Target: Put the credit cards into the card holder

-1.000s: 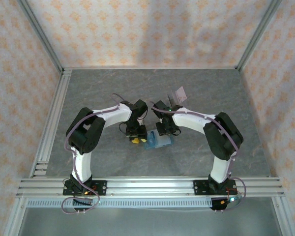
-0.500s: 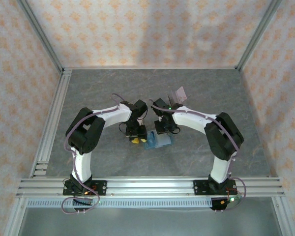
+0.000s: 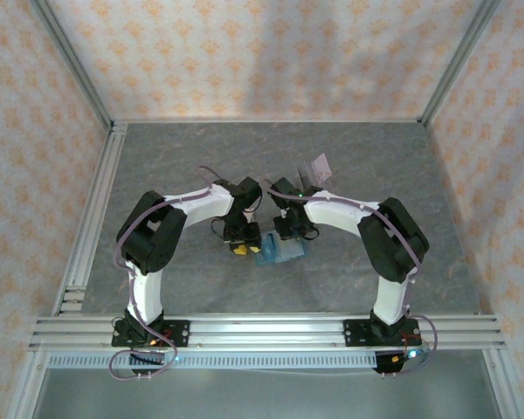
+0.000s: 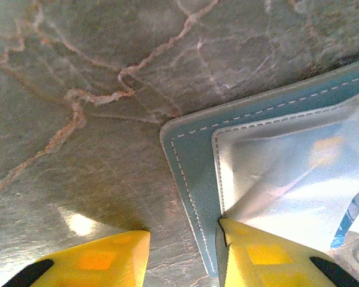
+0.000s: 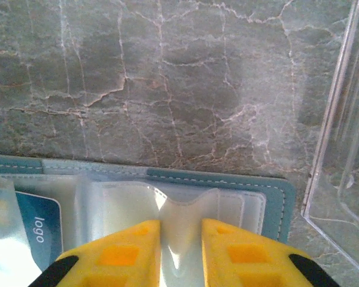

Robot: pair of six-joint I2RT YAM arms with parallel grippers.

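a lab test cell: aluminium rails, patterned walls, marbled grey tabletop.

card holder: teal stitched leather-look w/ glossy plastic pockets; table veined stone-look; stand clear plastic.

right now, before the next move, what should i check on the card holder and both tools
1. Card holder lies open on the table: ok.
2. Left tool has one finger on the holder's edge and the other on the table: ok.
3. Right tool has the clear pocket between its fingers: ok.
4. Right tool's clamp on that pocket is firm: cannot tell.
5. Blue card sits inside a pocket: ok.
6. Clear stand stands apart from the holder and the right tool: ok.
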